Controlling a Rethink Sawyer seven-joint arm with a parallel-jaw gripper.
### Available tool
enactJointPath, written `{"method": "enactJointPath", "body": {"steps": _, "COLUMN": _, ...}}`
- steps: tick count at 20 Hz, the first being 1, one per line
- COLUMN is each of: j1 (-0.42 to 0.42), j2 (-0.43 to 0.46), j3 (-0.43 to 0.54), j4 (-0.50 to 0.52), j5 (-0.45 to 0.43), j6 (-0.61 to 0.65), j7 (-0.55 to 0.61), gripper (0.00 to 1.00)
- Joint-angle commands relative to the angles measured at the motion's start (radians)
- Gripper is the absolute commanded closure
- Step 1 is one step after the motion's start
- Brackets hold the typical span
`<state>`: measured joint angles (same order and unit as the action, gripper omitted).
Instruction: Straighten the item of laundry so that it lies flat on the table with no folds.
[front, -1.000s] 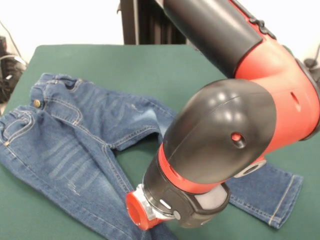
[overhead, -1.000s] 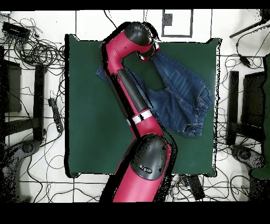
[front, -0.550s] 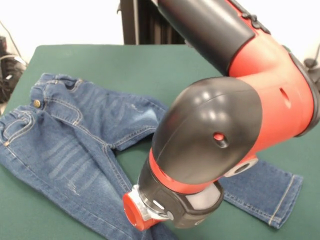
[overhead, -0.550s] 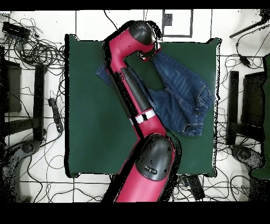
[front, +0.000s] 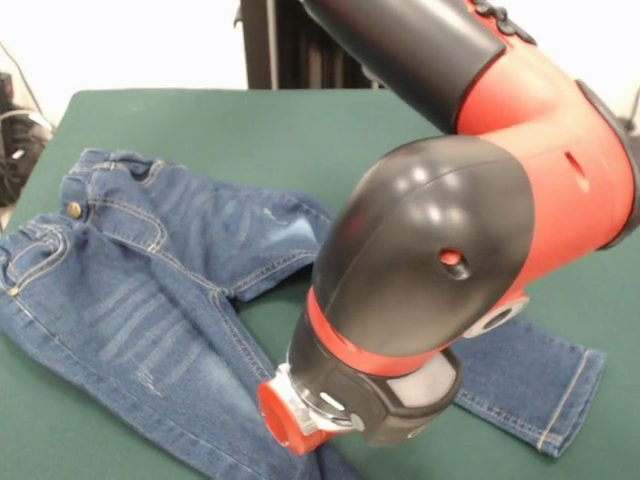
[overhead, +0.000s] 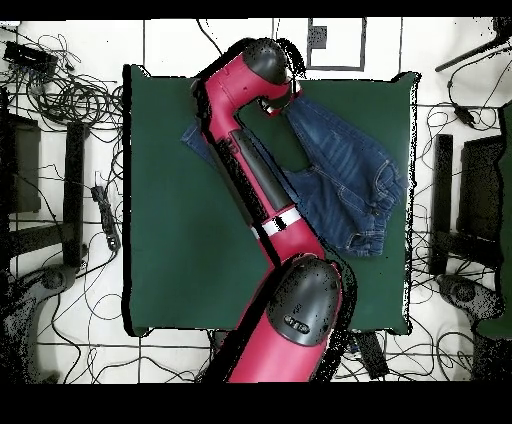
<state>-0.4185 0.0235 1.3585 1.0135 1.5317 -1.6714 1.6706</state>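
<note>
Jeans (front: 150, 290) lie on the green counter (front: 260, 125), spread from the 9 o'clock side of the front view across to 4 o'clock. Nearest the onlooker, one leg runs down toward 6 o'clock and passes under the wrist of the arm (front: 440, 260), where its lower end is hidden. The other leg passes behind the arm, and its hemmed cuff (front: 565, 395) shows flat on the counter at 4 o'clock.

The end effector cannot be made out in either view, so whether it is apart, together or clamped on denim cannot be told. In the overhead view the wrist sits at 12 o'clock, directly over the end of a leg (overhead: 300, 110). That placement suggests the arm is working that cuff, probably to draw the leg out straight.

Farther back, the waistband (front: 70, 195) with its brass button (front: 73, 207) sits at 10 o'clock. It is bunched and partly open, so the fabric there does not lie flat. The crotch region between the legs shows green felt, so the legs are splayed apart. Judged from this, flattening remains incomplete at the waist.
</note>
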Motion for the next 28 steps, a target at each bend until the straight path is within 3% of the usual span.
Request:
{"method": "enactJointPath", "body": {"steps": 1, "j1": 0.069, "j2": -0.001, "j3": -0.008, "j4": 0.13, "j5": 0.102, "j6": 0.03, "j7": 0.425, "gripper": 1.0}}
{"method": "enactJointPath", "body": {"steps": 14, "j1": 0.071, "j2": -0.005, "j3": -0.019, "j4": 0.151, "j5": 0.104, "j6": 0.039, "j7": 0.453, "gripper": 1.0}}
{"method": "enactJointPath", "body": {"steps": 22, "j1": 0.014, "j2": -0.042, "j3": 0.006, "j4": 0.279, "j5": 0.166, "j6": 0.056, "j7": 0.478, "gripper": 1.0}}
{"method": "enactJointPath", "body": {"steps": 28, "j1": 0.012, "j2": -0.063, "j3": -0.004, "j4": 0.312, "j5": 0.201, "j6": 0.068, "j7": 0.504, "gripper": 1.0}}
